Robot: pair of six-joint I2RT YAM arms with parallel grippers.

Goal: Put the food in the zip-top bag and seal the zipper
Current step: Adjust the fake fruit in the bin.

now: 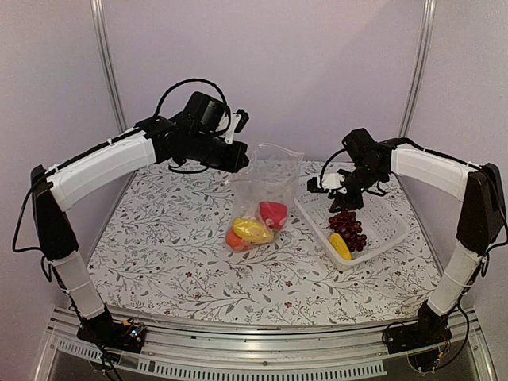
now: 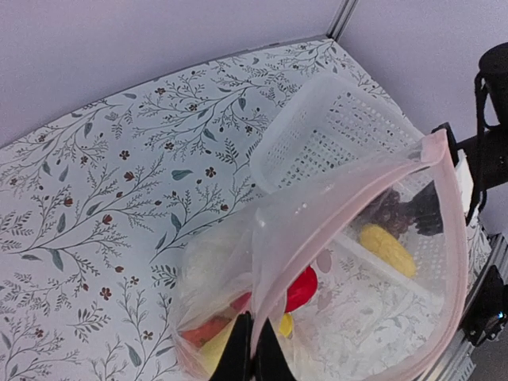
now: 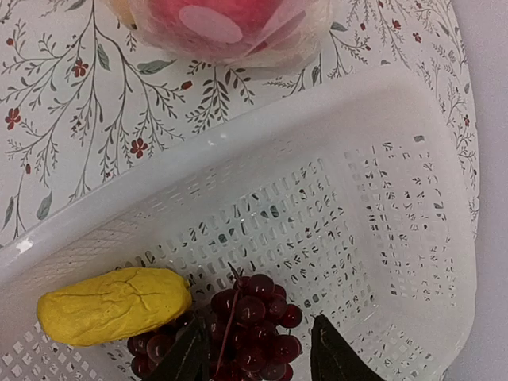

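Jaws at left grip the zip-top bag (image 2: 305, 226) tight; right jaws gape above the grapes (image 3: 254, 327).

I see a white lattice basket (image 1: 386, 219) sitting askew on the right of the floral tablecloth (image 1: 159, 246), with its grey-green sprigs and small red flowers. 2 metal uprights (image 1: 109, 63) stand against the pale back wall (image 1: 262, 63); an aluminium rail (image 1: 262, 333) edges the near side.

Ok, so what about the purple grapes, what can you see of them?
The grapes are a dark purple, shiny toy bunch with a thin brown stem. They lie in the white lattice basket, touching a yellow piece. The right gripper has its fingers apart, both still above the bunch.
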